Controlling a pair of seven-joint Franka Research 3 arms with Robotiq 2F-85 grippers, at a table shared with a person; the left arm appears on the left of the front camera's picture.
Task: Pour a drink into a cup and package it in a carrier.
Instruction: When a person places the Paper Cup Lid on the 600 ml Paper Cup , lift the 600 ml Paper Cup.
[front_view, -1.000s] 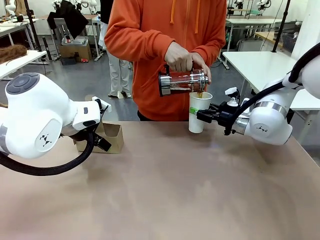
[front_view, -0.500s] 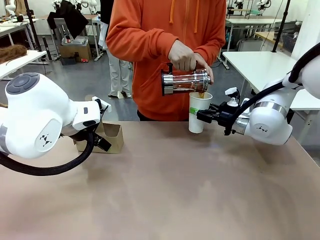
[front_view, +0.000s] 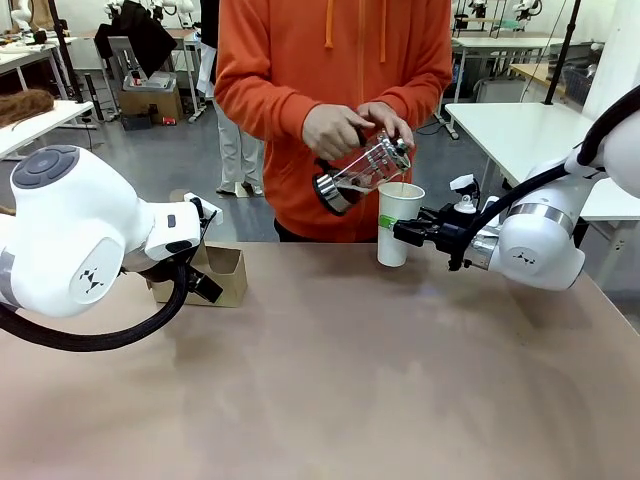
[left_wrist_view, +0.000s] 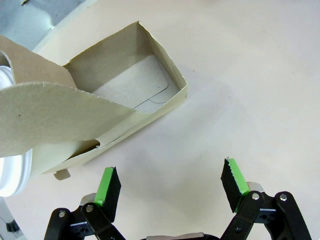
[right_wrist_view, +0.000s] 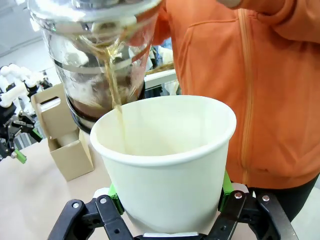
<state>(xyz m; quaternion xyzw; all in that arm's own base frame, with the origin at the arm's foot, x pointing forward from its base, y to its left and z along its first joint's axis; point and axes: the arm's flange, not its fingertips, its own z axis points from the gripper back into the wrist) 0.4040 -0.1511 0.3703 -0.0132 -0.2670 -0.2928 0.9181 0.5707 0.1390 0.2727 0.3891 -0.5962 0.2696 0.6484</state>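
Now the jug (front_view: 362, 173) sits differently. Half a second ago it lay level above the cup (front_view: 397, 225); its dark base end has since dropped toward lower left and its mouth end is raised over the cup's rim. Person's hand (front_view: 335, 130) grips it mid-body, the other hand close by the mouth end.

- Right wrist view: a thin amber thread of drink (right_wrist_view: 114, 85) runs from the jug (right_wrist_view: 95, 45) down the cup's (right_wrist_view: 165, 165) inner wall. Judgement: the pour is tapering off and the cup is nearly ready to move.
- Right gripper (right_wrist_view: 167, 196): unchanged, green pads pinching the cup at mid-height from both sides, at centre-right of the front view.
- Left gripper (left_wrist_view: 172, 182): unmoved, jaws spread wide, nothing between them, hovering over bare table (left_wrist_view: 260, 75) just beside the carrier (left_wrist_view: 125, 100).
- Carrier (front_view: 225, 275), left of the front view: near slot empty, so packaging is not yet begun.

Hard to make out:
- Fill level: the liquid surface lies below the rim's sightline.
- How much drink is left in the jug, with glare and hands across the glass.
- White rim (left_wrist_view: 12, 170) at the left edge of the left wrist view, cut off behind the carrier's handle panel; cannot tell what it is.
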